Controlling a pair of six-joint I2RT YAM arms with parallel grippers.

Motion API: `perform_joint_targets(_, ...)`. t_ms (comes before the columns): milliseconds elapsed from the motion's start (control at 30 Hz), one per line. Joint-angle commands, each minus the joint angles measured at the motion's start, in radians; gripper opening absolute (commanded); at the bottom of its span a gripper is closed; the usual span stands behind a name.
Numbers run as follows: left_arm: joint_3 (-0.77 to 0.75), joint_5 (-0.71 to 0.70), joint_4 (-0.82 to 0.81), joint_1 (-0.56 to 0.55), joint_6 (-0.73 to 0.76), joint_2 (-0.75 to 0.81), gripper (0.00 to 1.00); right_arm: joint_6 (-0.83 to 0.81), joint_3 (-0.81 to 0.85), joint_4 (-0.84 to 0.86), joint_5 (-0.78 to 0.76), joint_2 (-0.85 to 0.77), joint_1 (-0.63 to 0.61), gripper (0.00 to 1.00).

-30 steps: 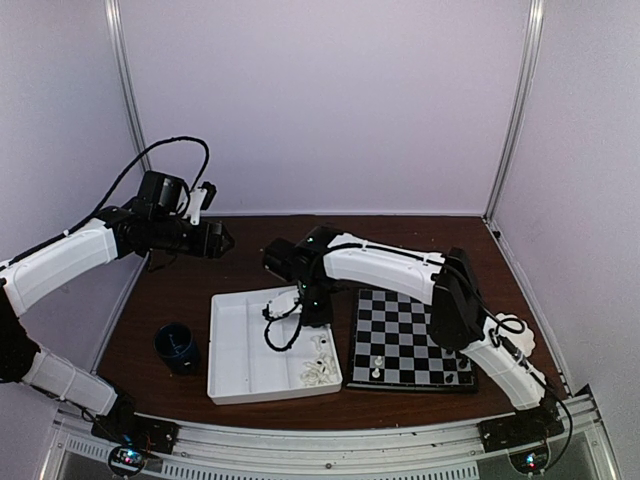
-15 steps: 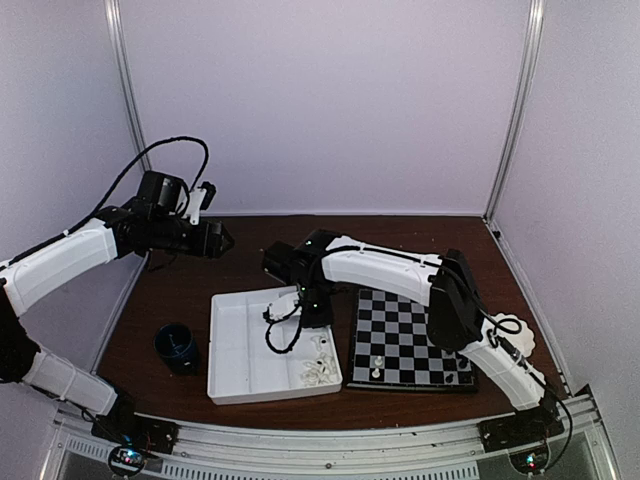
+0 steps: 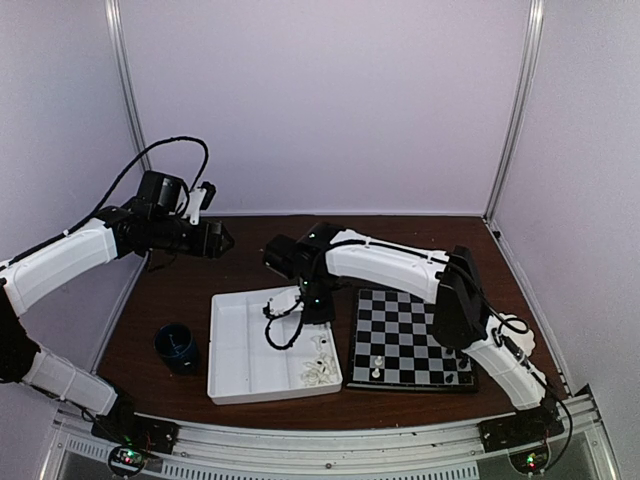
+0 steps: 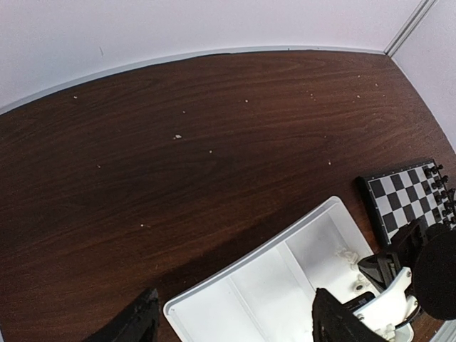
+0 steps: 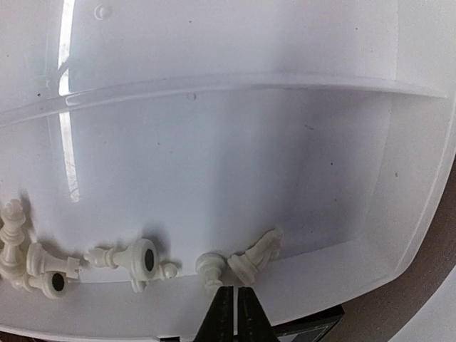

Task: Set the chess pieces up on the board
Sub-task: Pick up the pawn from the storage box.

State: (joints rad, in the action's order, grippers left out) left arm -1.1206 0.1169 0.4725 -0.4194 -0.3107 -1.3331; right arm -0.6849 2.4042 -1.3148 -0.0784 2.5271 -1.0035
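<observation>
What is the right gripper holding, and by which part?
Nothing, it seems: the right gripper is shut with no piece between its tips; the white chess pieces lie loose in the tray beyond them.

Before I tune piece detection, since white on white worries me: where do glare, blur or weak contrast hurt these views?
Right wrist: a glare streak runs down the left of the tray; the white pieces stand out mainly by soft shadows, edges slightly blurred. Top: dim, purplish light; the pieces are tiny pale specks. Left wrist: evenly lit, table grain sharp, no glare.
</observation>
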Motion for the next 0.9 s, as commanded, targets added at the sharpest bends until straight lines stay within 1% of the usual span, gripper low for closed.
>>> perform_joint_targets(0,-0.027,0.019,-0.026,0.010,-0.013,0.000,0.73,0.017,0.009,-0.022,0.010,-0.070,0.002,0.05)
perform_joint_targets(67,-0.027,0.019,-0.027,0.010,-0.013,-0.002,0.73,0.016,0.008,-0.022,0.008,-0.068,0.002,0.05)
perform_joint_targets(100,-0.027,0.019,-0.026,0.010,-0.013,-0.003,0.73,0.015,0.007,-0.025,0.010,-0.067,0.002,0.07)
perform_joint_targets(167,-0.027,0.018,-0.027,0.010,-0.013,-0.003,0.73,0.012,0.002,-0.028,0.001,-0.061,0.002,0.17)
perform_joint_targets(200,-0.027,0.018,-0.027,0.010,-0.013,-0.004,0.73,0.009,-0.004,-0.028,-0.006,-0.056,0.002,0.20)
perform_joint_targets(267,-0.026,0.020,-0.026,0.010,-0.013,-0.005,0.73,0.006,-0.008,-0.035,-0.015,-0.046,0.001,0.22)
perform_joint_targets(600,-0.027,0.022,-0.028,0.010,-0.014,-0.004,0.73,-0.015,-0.008,-0.033,-0.041,0.004,-0.009,0.25)
perform_joint_targets(867,-0.027,0.022,-0.027,0.010,-0.013,-0.001,0.73,-0.032,0.002,-0.036,-0.065,0.052,-0.017,0.24)
